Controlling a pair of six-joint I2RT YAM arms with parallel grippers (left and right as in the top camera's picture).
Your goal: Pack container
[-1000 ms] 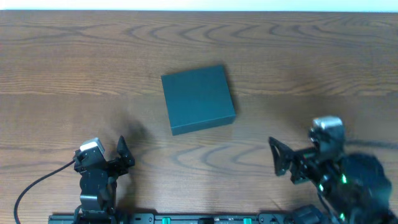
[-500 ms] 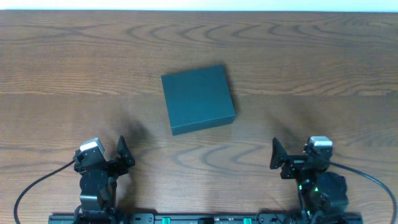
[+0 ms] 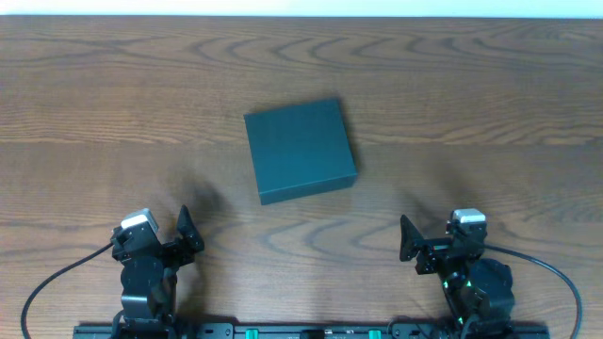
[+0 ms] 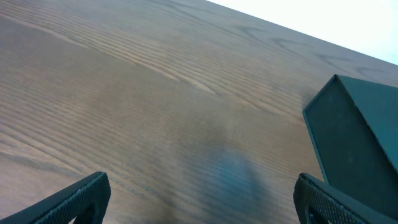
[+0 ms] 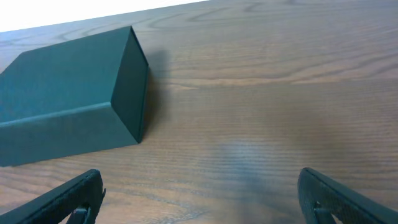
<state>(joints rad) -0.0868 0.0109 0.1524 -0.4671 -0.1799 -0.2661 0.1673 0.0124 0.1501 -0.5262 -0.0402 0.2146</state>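
Observation:
The container (image 3: pixel 300 151), a dark teal square box with its lid down, lies flat on the wooden table (image 3: pixel 471 85) just left of centre. My left gripper (image 3: pixel 160 234) rests near the front edge, left of and below the box, open and empty. In the left wrist view, the gripper (image 4: pixel 202 202) faces bare wood and the container (image 4: pixel 364 137) shows at the right edge. My right gripper (image 3: pixel 438 245) sits near the front edge, right of the box, also open and empty. From the right wrist, the container (image 5: pixel 62 87) lies ahead to the left of the gripper (image 5: pixel 202 199).
A black rail (image 3: pixel 311 330) with the arm bases runs along the table's front edge. Cables (image 3: pixel 57 278) loop out from each arm. The table's far edge (image 3: pixel 301 16) meets a white band at the back.
The right arm has drawn back and shifted left toward the front edge, settling lower. The left arm and the container have not moved.

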